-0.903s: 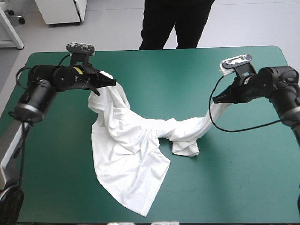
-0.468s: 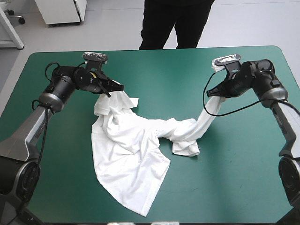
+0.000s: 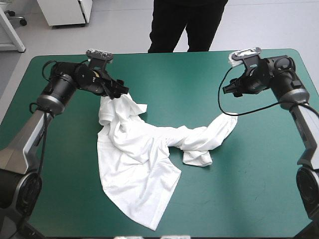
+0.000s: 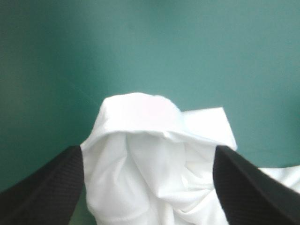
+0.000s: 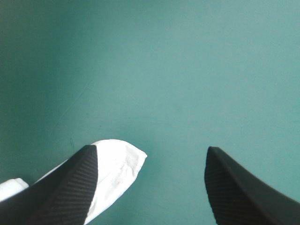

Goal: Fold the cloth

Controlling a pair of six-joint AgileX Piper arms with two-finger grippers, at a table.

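Sprawling across the middle of the teal-green counter [image 3: 199, 69], the white T-shirt [image 3: 139, 169] lies crumpled and loosely twisted. Its widest part spreads toward the near edge and ends in a pointed corner close to that edge. A rumpled bunch reaches toward the far left. A narrow, rope-like stretch runs out to the right and ends in a flat tip on the cover. A small folded flap lies on the near side of that stretch, around the centre.

The left gripper [image 3: 121, 91] sits at the far-left bunch. Its black fingers [image 4: 51, 187] are spread wide apart, with a rounded hump of white fabric lying between them, and they are not closed on it. The right gripper [image 3: 227, 89] hangs over bare cover at the far right, apart from the shirt and holding nothing. Its fingers [image 5: 234, 187] are likewise splayed wide. In the right wrist view only the tip of the shirt's narrow stretch shows, beside one finger and partly behind it, with plain teal-green cover ahead.
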